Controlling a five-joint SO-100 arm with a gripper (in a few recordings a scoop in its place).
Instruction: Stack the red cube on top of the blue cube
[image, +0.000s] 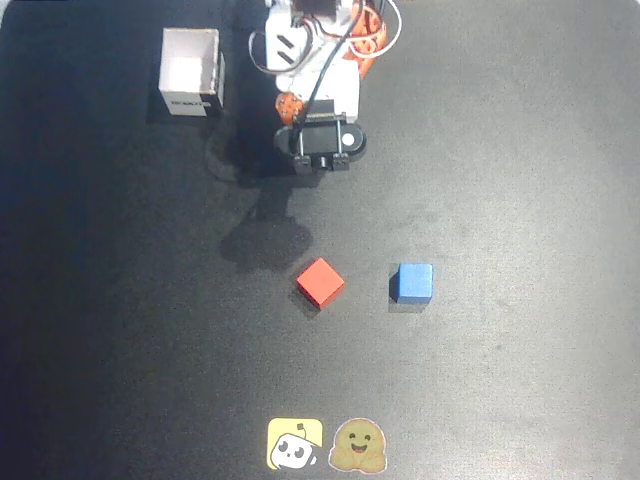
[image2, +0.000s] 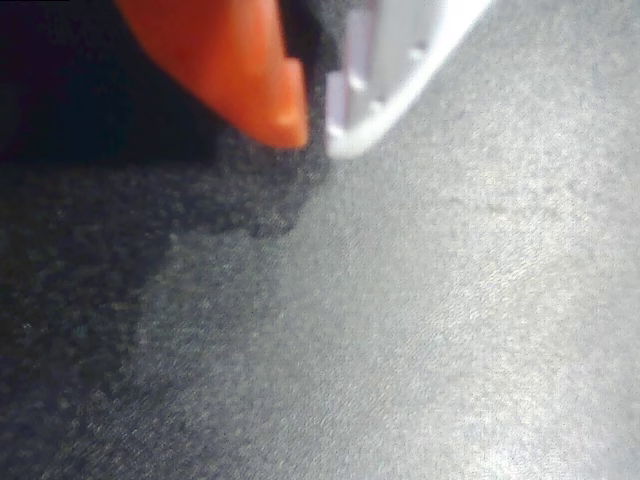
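- The red cube (image: 320, 282) sits on the dark table (image: 520, 150) near the middle of the overhead view, turned so one corner points toward the bottom edge.
- The blue cube (image: 411, 282) stands to its right in that view, square-on, with a clear gap between the two — neither touches anything else.
- My pincer (image2: 316, 132) is closed down to a thin slit: in the wrist view the orange finger (image2: 240, 70) and the white finger (image2: 385, 75) nearly meet at their tips, nothing between them, over bare mat.
- From above, my arm (image: 318, 100) is folded near the top edge, well apart from both cubes, and the fingers are hidden under it.
- A white open box (image: 190, 72) stands left of the arm.
- Two stickers (image: 327, 445) lie at the bottom edge — their drawings are too small to read well.
- The wrist view is blurred, its upper left lost in shadow.
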